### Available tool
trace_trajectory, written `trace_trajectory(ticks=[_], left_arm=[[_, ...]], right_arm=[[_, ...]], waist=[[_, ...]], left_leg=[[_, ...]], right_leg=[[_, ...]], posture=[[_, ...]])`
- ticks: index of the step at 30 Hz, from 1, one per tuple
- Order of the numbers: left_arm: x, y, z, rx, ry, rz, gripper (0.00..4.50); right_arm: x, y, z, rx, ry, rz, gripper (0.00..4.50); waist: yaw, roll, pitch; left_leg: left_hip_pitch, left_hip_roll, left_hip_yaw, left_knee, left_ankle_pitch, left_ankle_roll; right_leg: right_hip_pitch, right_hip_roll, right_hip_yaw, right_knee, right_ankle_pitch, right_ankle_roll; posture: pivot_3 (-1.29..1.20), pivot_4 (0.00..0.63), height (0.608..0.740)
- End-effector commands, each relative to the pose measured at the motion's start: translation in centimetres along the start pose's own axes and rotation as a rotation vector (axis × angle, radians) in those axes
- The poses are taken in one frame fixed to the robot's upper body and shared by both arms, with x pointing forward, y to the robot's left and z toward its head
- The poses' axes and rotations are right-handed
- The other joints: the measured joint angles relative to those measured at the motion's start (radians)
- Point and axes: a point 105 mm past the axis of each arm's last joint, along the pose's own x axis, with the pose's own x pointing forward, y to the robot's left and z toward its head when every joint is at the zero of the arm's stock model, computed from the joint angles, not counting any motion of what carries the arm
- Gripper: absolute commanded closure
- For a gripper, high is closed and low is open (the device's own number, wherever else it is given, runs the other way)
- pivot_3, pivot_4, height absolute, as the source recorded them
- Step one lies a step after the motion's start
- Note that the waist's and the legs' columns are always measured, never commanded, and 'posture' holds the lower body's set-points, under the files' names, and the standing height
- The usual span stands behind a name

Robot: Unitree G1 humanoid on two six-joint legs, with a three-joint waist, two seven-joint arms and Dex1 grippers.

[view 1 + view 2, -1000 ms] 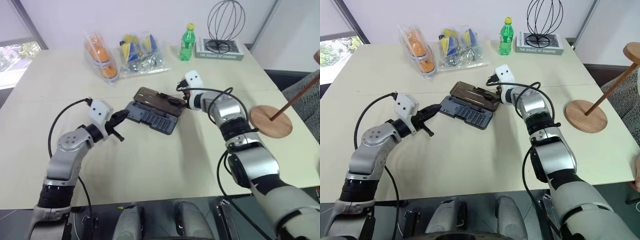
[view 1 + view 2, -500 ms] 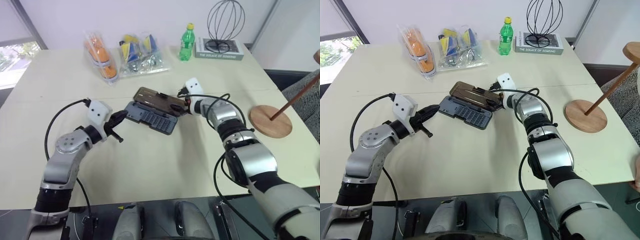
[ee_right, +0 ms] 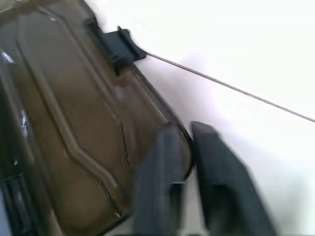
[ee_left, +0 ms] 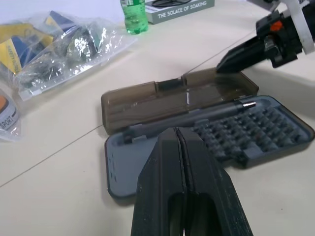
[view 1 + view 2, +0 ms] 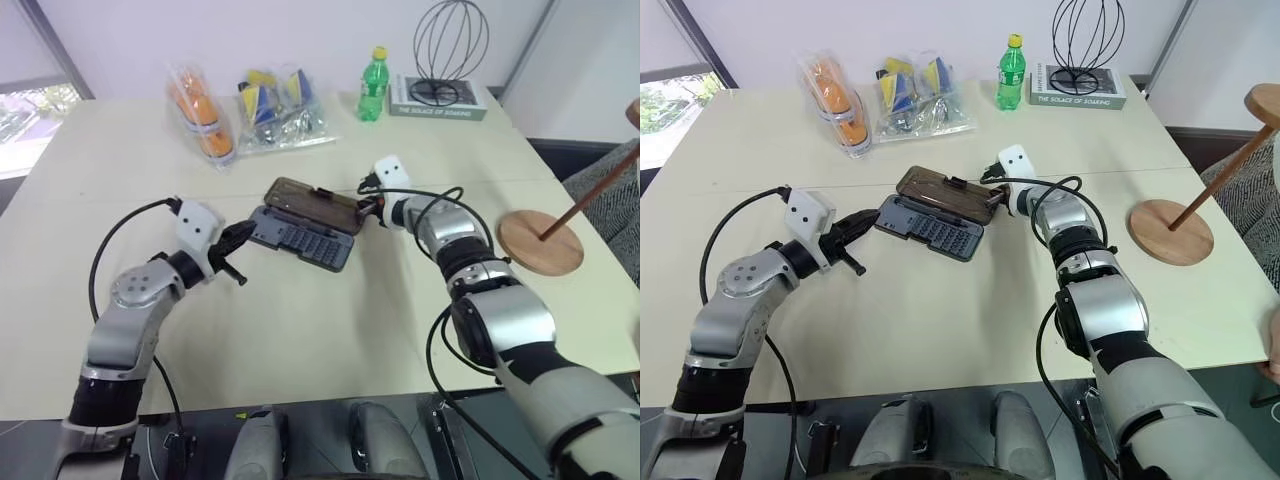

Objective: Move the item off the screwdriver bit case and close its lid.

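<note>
Dark grey screwdriver bit case (image 5: 303, 238) lying open, rows of small bits inside, smoky-brown translucent lid (image 5: 315, 204) flat behind, right gripper (image 5: 360, 207) pinched at lid's corner, left gripper (image 5: 244, 232) closed, empty, beside case

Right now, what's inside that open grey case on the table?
The screwdriver bit case holds rows of small dark bits and one long screwdriver handle along the hinge side. The left gripper covers part of the tray's near edge.

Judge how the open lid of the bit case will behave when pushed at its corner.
The lid is a thin see-through panel lying flat open, so it probably swings easily on its hinge and flexes slightly. The case looks light and sits on a smooth table, so it may slide unless braced.
</note>
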Motion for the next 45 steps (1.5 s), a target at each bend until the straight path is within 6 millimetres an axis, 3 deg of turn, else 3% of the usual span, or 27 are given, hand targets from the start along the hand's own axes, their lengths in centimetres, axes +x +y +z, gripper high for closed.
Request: trace_trajectory(ticks=[1,12,22,29,35,38,43,45], left_arm=[[-0.2,0.1,1.2,0.026,-0.041,0.015,4.5],[0.1,0.5,1.2,0.029,-0.044,0.023,4.5],[0.0,0.3,1.0,0.023,-0.047,0.03,4.5],[0.0,0.2,0.9,0.019,-0.046,0.032,4.5],[0.0,0.1,0.8,0.021,-0.043,0.029,4.5],[0.0,0.0,0.8,0.02,-0.041,0.027,4.5],[0.0,-0.1,0.8,0.021,-0.04,0.024,4.5],[0.1,-0.1,0.7,0.02,-0.039,0.022,4.5]], right_arm=[[0.2,0.7,0.5,-0.052,-0.009,0.032,4.46],[-0.6,1.9,0.1,-0.254,-0.007,0.152,4.46],[-3.2,6.2,0.3,-0.475,-0.045,0.426,4.46],[-3.1,5.8,0.7,-0.443,-0.02,0.373,4.46],[-2.2,5.0,2.4,-0.261,-0.024,0.287,4.46],[-2.3,5.3,3.7,-0.186,-0.048,0.292,3.72],[-2.5,5.3,5.6,-0.139,-0.092,0.24,1.21],[-2.5,5.5,5.6,-0.123,-0.088,0.222,1.21]], waist=[[-0.01,0.0,0.0],[-0.014,0.0,0.0],[-0.015,0.0,0.0],[-0.009,0.0,0.0],[-0.009,0.0,0.0],[-0.01,0.0,0.0],[-0.01,0.0,0.0],[-0.009,0.0,0.0]], left_leg=[[0.0,0.0,0.0,0.0,0.0,-0.001],[0.0,0.0,0.0,-0.001,0.0,-0.001],[0.001,0.0,0.0,-0.001,0.0,-0.001],[0.001,0.0,0.0,-0.001,0.0,-0.001],[0.001,-0.001,0.0,-0.001,0.0,-0.001],[0.0,-0.001,0.0,-0.001,0.0,-0.001],[0.0,0.0,0.0,-0.001,0.0,-0.001],[0.0,-0.001,0.0,-0.001,0.0,-0.001]], right_leg=[[0.0,0.0,0.0,0.0,0.0,0.0],[0.0,0.0,0.0,0.0,0.0,0.0],[0.0,0.0,0.0,0.0,0.0,0.0],[0.0,0.0,0.0,0.0,0.0,0.0],[0.0,-0.001,0.0,0.0,0.0,0.0],[0.0,-0.001,0.0,0.0,0.0,0.0],[0.0,-0.001,0.0,0.0,0.0,0.0],[0.0,-0.001,0.0,0.0,0.0,0.0]], posture=[[0.0,0.15,0.74],[0.0,0.15,0.74],[0.0,0.15,0.74],[0.0,0.15,0.74],[0.0,0.15,0.74],[0.0,0.15,0.74],[0.0,0.15,0.74],[0.0,0.15,0.74]])
